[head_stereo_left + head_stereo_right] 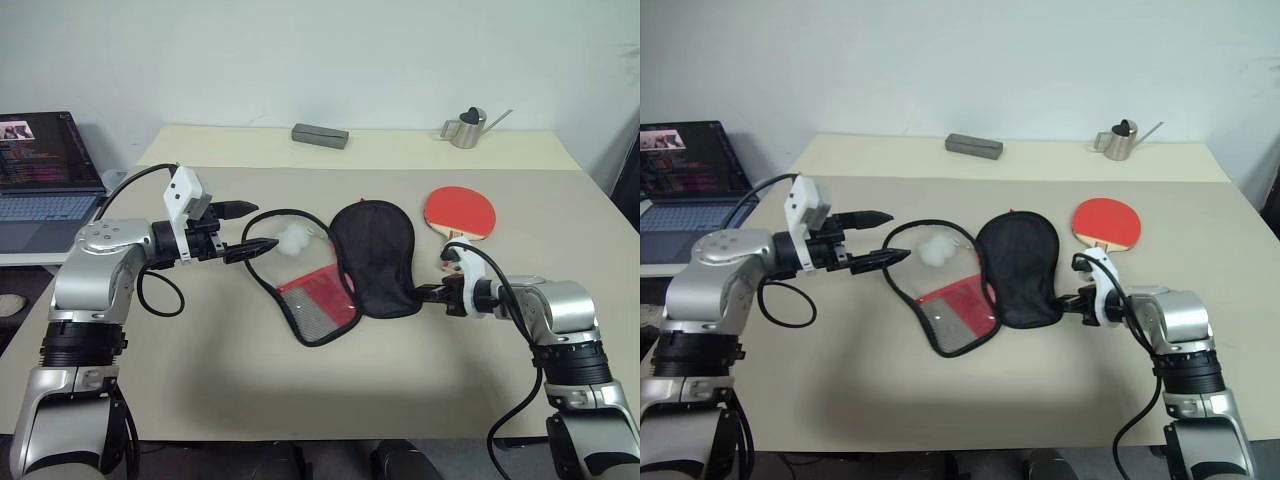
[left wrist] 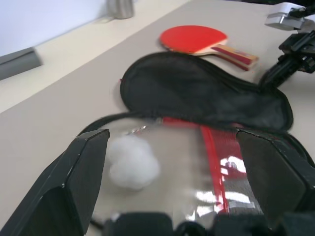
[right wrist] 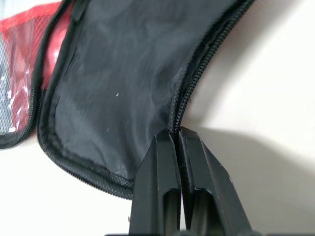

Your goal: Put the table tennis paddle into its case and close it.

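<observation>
Spanning beige table [image 1: 300, 370], laptop [image 1: 45, 180] left

Head cameras look down over the table [image 1: 300, 390]; wrist cameras (seemingly close) share the case [image 2: 206, 98].

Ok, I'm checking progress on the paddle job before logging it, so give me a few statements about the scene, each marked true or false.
1. The table tennis paddle is already inside the case. False: it lies on the table, beside the case's black half.
2. The case lies unzipped and spread open. True.
3. The right gripper is shut on the zipper edge of the case's black half. True.
4. The left gripper holds the white pom-pom. False: it is open, with nothing between its fingers.
5. A laptop stands on the robot's right. False: on its left.
</observation>
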`<state>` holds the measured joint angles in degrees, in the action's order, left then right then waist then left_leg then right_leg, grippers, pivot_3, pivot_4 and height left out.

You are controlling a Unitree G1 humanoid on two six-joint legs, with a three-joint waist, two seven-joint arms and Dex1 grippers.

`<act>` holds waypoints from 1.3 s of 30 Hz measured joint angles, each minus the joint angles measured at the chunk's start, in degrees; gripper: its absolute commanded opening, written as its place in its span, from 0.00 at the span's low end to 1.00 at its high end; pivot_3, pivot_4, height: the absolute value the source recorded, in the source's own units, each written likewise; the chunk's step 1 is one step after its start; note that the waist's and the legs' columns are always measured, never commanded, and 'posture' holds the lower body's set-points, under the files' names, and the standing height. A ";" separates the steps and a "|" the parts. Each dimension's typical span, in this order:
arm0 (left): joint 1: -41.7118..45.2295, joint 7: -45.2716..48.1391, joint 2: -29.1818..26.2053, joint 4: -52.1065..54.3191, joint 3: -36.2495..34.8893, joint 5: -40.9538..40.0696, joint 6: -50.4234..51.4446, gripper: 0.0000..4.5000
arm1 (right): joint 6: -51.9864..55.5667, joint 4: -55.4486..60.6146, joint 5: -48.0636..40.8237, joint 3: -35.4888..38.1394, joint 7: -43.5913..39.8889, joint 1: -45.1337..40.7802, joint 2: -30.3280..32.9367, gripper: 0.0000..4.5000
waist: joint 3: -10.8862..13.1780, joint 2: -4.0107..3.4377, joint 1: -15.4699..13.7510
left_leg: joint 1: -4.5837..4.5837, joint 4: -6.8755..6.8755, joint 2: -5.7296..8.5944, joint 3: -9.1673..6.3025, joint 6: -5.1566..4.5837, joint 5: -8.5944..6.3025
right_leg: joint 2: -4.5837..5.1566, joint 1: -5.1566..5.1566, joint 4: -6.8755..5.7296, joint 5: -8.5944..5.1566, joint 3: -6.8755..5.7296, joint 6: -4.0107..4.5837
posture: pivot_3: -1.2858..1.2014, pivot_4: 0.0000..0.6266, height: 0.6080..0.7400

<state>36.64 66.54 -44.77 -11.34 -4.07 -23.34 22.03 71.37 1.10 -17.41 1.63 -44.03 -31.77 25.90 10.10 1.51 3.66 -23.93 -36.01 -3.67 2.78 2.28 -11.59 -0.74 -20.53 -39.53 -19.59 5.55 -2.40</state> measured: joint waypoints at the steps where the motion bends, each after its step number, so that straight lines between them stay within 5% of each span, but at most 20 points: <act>1: 0.15 0.61 -0.04 0.00 0.24 0.00 -0.06 1.00 | 1.82 1.35 -0.82 0.01 1.00 0.08 -1.02 0.01 | 0.00 0.00 0.06 | 0.00 0.01 0.00 -0.02 0.00 0.00 | -0.02 -0.03 -0.03 0.00 0.00 0.00 | 0.52 0.24 1.00; 21: -0.17 3.02 -0.78 0.48 1.33 0.59 -0.05 1.00 | 4.11 2.62 -4.47 -0.92 9.39 -1.32 -3.48 0.01 | -0.05 0.08 -0.30 | -0.46 -0.08 0.05 -0.01 0.00 0.02 | 0.00 -0.60 -0.33 0.00 0.04 0.00 | 0.52 0.24 1.00; 24: -0.35 2.83 -0.77 0.51 1.33 0.63 -0.09 1.00 | 4.25 2.70 -4.41 -0.33 10.45 -1.46 -2.37 0.15 | -0.05 0.09 -0.40 | -0.46 -0.08 0.05 -0.02 0.00 0.02 | 0.00 -0.62 -0.34 0.00 0.03 0.00 | 0.52 0.24 1.00; 36: -0.36 2.90 -0.72 0.47 1.34 0.98 -1.02 1.00 | 13.84 12.74 -9.79 5.65 13.09 1.16 -1.07 0.97 | -0.06 0.10 -0.49 | -0.67 -0.07 0.04 -0.05 0.01 0.02 | -0.01 -0.82 -0.34 0.00 0.01 0.00 | 0.52 0.24 1.00; 39: -0.35 2.92 -0.46 0.43 1.39 1.04 -1.20 1.00 | 13.91 13.15 -11.29 6.61 12.49 1.49 -0.01 0.99 | -0.06 0.10 -0.47 | -0.67 -0.08 0.05 -0.03 0.00 0.02 | 0.00 -0.82 -0.34 0.00 0.02 0.00 | 0.52 0.24 1.00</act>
<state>36.29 69.45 -45.23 -10.91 -2.68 -22.31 20.83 85.28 14.25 -28.69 8.24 -31.55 -30.28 25.89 10.04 1.61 3.20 -24.60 -36.08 -3.62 2.76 2.29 -11.56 -0.75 -21.35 -39.87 -19.59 5.57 -2.40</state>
